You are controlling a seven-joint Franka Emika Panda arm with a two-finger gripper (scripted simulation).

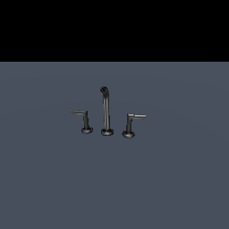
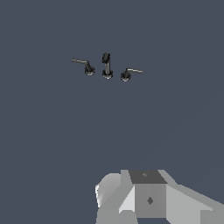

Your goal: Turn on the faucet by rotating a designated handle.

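The faucet (image 1: 106,112) is a small dark set standing on a flat grey-blue surface, with a tall thin spout bent at the tip. The handle (image 1: 84,120), on the exterior view's left, is a slim post with a thin, dull lever arm pointing away from the spout. Its twin (image 1: 131,124) on the right has a brighter, thicker lever. The wrist view shows the faucet (image 2: 106,65), the handle (image 2: 85,65) and the twin (image 2: 129,73) far off. Only grey blocks of my gripper (image 2: 142,177) show at the wrist view's edge, well apart from the faucet. Its fingertips cannot be made out.
The grey-blue surface (image 1: 114,179) spreads flat all around the faucet set. A black band fills the top of the exterior view. The arm itself does not show in the exterior view.
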